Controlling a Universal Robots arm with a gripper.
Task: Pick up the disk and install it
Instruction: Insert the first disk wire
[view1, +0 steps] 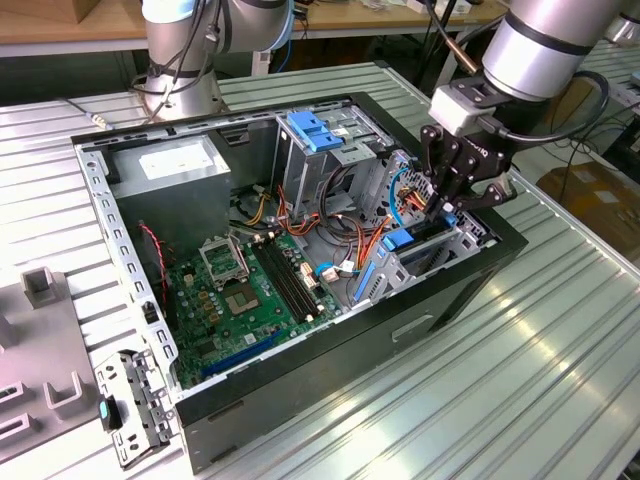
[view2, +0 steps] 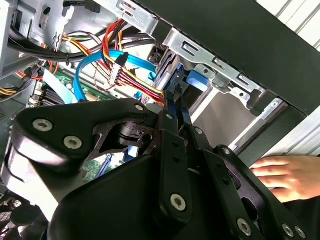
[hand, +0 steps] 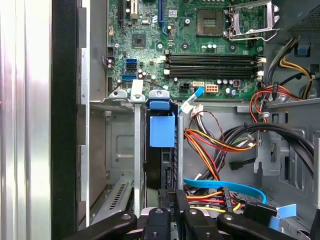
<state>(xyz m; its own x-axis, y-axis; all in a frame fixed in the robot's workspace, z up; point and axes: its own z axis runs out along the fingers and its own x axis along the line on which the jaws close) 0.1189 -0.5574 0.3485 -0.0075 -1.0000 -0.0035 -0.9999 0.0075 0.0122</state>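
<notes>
The gripper (hand: 172, 200) is pinched on the disk (hand: 161, 150), which stands on edge in the metal drive cage (hand: 117, 150) of the open computer case (view1: 130, 300), its long axis running down into the bay, blue rail end outward.

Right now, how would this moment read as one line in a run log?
gripper: inside computer case, at the drive bay | disk: standing on edge in bay slot, blue rails | hand: resting outside case
</notes>
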